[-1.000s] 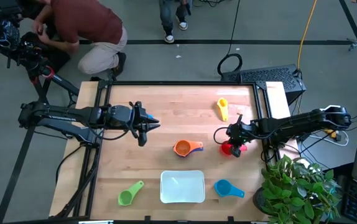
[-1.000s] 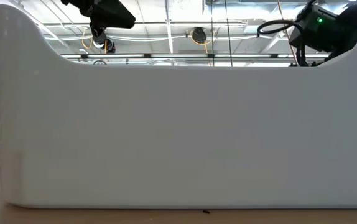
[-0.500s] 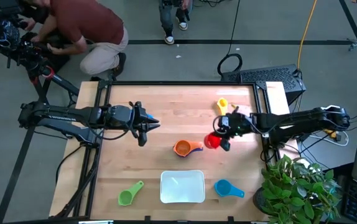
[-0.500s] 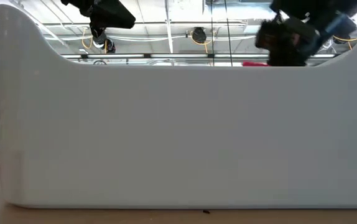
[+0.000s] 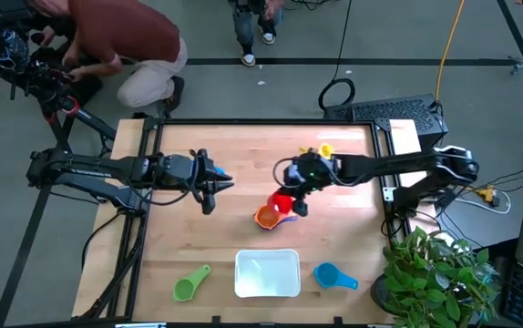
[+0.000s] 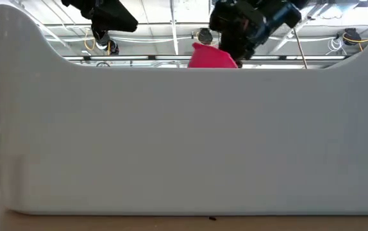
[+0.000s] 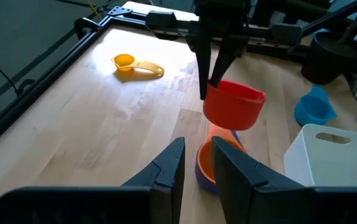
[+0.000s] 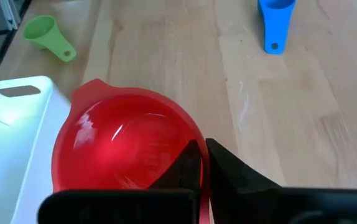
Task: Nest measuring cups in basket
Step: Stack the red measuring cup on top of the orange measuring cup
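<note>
My right gripper (image 5: 292, 198) is shut on the red measuring cup (image 5: 282, 202), which hangs just above the orange cup (image 5: 265, 217). The orange cup sits nested in a dark blue one (image 7: 204, 173) at mid table. The yellow cup (image 5: 325, 151) lies by the far edge, partly under the right arm. Near the front edge, the green cup (image 5: 189, 283) and a light blue cup (image 5: 334, 276) lie on either side of the white basket (image 5: 267, 273). My left gripper (image 5: 218, 185) hovers open over the table's left half, touching nothing. My right gripper pinches the red cup by its wall, at the rim side nearest the wrist, between its two fingers (image 7: 211, 65). The fingers come from above, pointing down. The cup is lifted clear and hangs below them, slightly tilted, mouth up, over the orange cup.
The low view is almost filled by the basket's wall (image 6: 184, 141), with the red cup (image 6: 211, 56) showing above it. A person crouches beyond the table's far left corner (image 5: 125, 41). A potted plant (image 5: 439, 273) stands off the near right corner. Bare wood lies between the arms.
My right gripper has carried the red cup, lifted, from near the table's right edge toward the left. It now stands over the orange cup at mid table. The left arm has kept still.
</note>
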